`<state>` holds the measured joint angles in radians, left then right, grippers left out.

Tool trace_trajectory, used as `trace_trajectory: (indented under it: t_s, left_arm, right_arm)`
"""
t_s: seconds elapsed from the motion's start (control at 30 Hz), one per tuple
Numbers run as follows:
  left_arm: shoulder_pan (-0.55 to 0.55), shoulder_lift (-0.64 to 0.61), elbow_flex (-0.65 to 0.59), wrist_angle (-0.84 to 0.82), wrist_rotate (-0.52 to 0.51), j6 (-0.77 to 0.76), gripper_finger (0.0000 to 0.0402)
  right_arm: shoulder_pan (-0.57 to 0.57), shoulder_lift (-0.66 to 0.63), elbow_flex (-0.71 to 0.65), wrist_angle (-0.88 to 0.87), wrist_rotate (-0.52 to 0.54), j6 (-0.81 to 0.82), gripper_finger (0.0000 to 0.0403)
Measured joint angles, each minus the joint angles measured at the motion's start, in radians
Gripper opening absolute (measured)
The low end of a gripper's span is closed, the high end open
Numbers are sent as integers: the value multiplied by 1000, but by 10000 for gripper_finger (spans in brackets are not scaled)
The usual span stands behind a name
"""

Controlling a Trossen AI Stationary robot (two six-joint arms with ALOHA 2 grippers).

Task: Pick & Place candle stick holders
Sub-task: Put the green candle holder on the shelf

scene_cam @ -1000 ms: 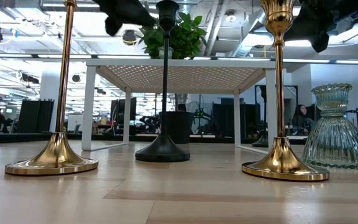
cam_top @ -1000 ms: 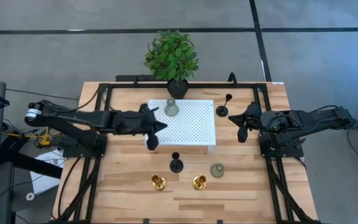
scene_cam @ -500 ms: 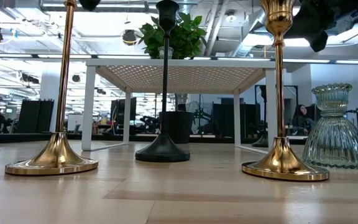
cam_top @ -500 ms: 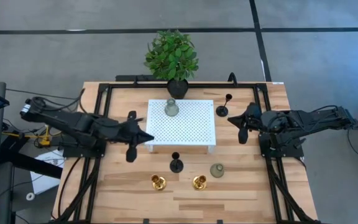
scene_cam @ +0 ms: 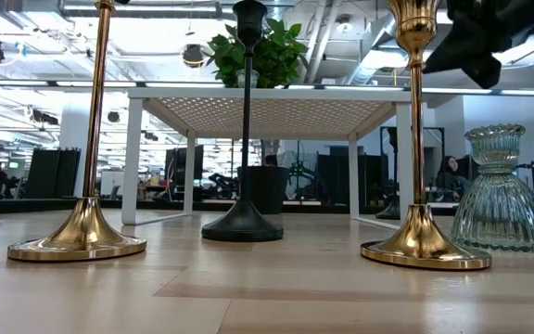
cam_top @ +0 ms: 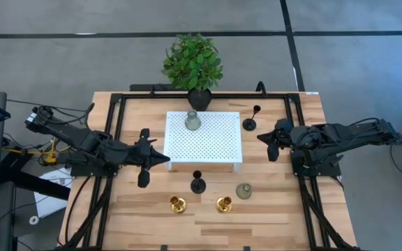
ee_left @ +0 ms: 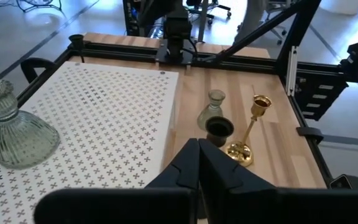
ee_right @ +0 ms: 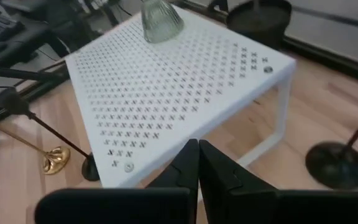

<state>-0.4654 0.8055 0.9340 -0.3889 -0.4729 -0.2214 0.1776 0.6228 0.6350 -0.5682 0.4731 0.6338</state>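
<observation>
Progress looks small to me, judging view by view.

High view: I see one grey-green holder [cam_top: 192, 121] standing on the white platform [cam_top: 218, 143], near its far edge. So one of six seems placed, if the platform is the goal. The other grey-green holder [cam_top: 243, 190], two gold holders [cam_top: 179, 204] [cam_top: 223, 204] and one black holder [cam_top: 198, 183] stand on the table [cam_top: 271, 223] in front of the platform. The second black holder [cam_top: 250, 124] stands just beside the platform, on the right. My left gripper [cam_top: 160, 157] hangs near the platform's left front corner, my right gripper [cam_top: 265, 137] near that second black holder. Both carry nothing.

Low view: the two gold ones, the black one and the grey-green one rest on the wood, untouched.

Left wrist view: the fingers [ee_left: 194, 163] are pressed together and empty, above the platform's edge, with the placed holder off to the side.

Right wrist view: the fingers [ee_right: 194, 163] are also pressed together and empty.

I judge that five holders are left.
</observation>
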Motion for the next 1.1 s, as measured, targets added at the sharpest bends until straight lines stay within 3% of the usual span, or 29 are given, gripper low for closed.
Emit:
trace_trajectory:
  t_s: [0.47, 0.8, 1.1]
  left_arm:
    - [0, 0, 0, 0, -28, 0, 3]
    - [0, 0, 0, 0, -28, 0, 3]
    - [0, 0, 0, 0, -28, 0, 3]
  right_arm:
    - [105, 0, 0, -7, 51, 52, 0]
    - [210, 11, 3, -1, 50, 187, 0]
    - [307, 154, 179, -39, 160, 96, 0]
